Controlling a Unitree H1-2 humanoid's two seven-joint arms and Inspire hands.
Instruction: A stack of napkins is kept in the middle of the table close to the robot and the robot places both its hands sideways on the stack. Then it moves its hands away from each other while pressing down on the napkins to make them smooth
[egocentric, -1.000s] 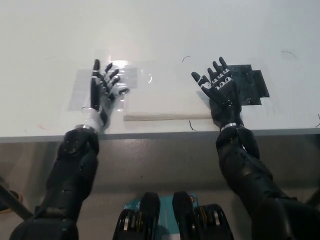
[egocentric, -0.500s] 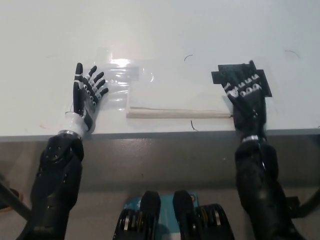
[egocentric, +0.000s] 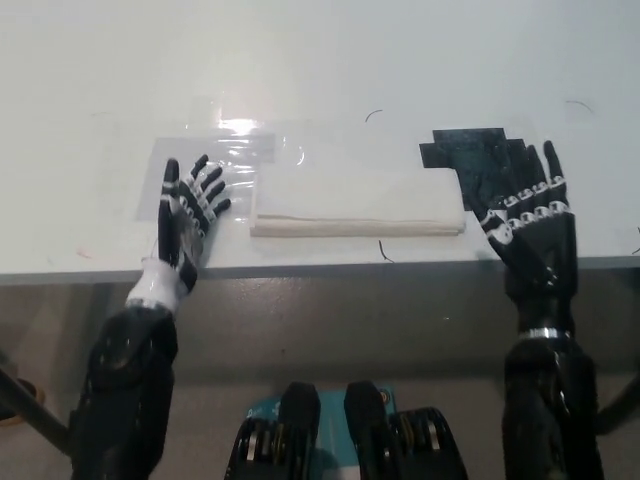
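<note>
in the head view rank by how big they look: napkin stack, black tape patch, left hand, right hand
1. napkin stack
2. right hand
3. black tape patch, partly hidden by the right hand
4. left hand

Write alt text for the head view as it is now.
A flat white stack of napkins lies near the front edge of a white table, with a robot hand open on each side and clear of it. The left hand is over clear tape; the right hand is beside black tape.
</note>
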